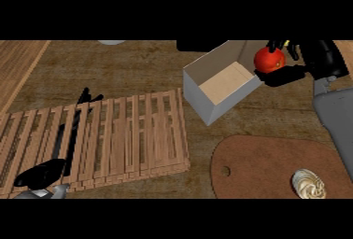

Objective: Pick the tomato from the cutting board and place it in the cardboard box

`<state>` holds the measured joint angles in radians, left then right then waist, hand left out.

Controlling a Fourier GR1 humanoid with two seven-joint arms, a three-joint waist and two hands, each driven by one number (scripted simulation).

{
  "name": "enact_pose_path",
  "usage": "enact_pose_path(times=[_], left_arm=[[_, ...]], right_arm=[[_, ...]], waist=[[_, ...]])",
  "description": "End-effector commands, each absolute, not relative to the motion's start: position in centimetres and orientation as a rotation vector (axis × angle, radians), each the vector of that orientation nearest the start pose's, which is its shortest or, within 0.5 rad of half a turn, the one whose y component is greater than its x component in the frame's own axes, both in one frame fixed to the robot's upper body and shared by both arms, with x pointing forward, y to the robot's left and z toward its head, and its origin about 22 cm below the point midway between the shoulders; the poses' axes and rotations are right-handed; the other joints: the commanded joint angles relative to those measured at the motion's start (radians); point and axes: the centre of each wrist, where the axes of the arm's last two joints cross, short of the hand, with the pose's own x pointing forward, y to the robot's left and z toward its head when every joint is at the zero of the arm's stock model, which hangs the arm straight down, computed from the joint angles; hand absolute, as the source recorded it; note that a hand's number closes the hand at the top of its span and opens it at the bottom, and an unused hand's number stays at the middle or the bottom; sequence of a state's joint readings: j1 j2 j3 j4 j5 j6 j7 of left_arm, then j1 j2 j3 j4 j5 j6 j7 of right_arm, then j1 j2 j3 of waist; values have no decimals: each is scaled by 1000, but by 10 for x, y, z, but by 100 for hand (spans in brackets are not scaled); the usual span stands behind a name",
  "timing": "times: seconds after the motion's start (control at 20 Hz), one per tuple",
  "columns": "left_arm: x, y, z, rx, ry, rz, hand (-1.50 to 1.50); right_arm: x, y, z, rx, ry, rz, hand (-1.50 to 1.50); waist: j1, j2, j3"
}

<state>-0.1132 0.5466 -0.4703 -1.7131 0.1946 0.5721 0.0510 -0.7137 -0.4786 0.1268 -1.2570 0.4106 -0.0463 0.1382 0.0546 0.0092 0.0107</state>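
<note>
Tomato (268, 59), red and round, is held in the right hand (289, 70) at the upper right of the head view, above the far right corner of the cardboard box (207, 95). Black fingers (279, 45) are curled over its top and the thumb is pressed in from below, so the hand is clamped on the fruit. Whether the tomato is already inside the box walls or only level with the rim cannot be told from this angle. The right forearm (334, 116) is seen as a grey shape running down the right edge of the view.

The box is open at the top, with grey outer walls and a pale tan floor, and it is set at a slant on the brown counter (82, 74). Just beside it, toward the lower right, the brown rounded cutting board (269, 163) is laid flat, with a small hole near its left edge. A pale, swirled round object (309, 184) is placed on the board's lower right part; what it is cannot be made out.

A slatted wooden rack (131, 135) is spread across the left half of the counter, close to the box. The left hand (43, 173) is shown at the lower left, over the near edge of the rack, with its fingers bunched together and nothing held in them
</note>
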Motion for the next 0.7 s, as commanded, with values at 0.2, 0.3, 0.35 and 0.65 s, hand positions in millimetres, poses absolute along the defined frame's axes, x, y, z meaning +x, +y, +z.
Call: enact_pose_path(times=[0.2,0.3,0.35,0.65], left_arm=[[250,299,36,562,-1445,-242,0],[250,302,39,579,-1455,-262,0],[257,293,38,588,-1480,-242,0],[246,287,30,554,-1470,-256,0]], right_arm=[[414,-208,174,-710,-1685,720,150],[417,-192,161,-722,-1656,716,150],[420,-188,154,-725,-1640,727,150],[436,-187,134,-732,-1493,657,-150]], waist=[[30,27,-11],[36,26,-11],[33,35,-10],[53,39,-10]])
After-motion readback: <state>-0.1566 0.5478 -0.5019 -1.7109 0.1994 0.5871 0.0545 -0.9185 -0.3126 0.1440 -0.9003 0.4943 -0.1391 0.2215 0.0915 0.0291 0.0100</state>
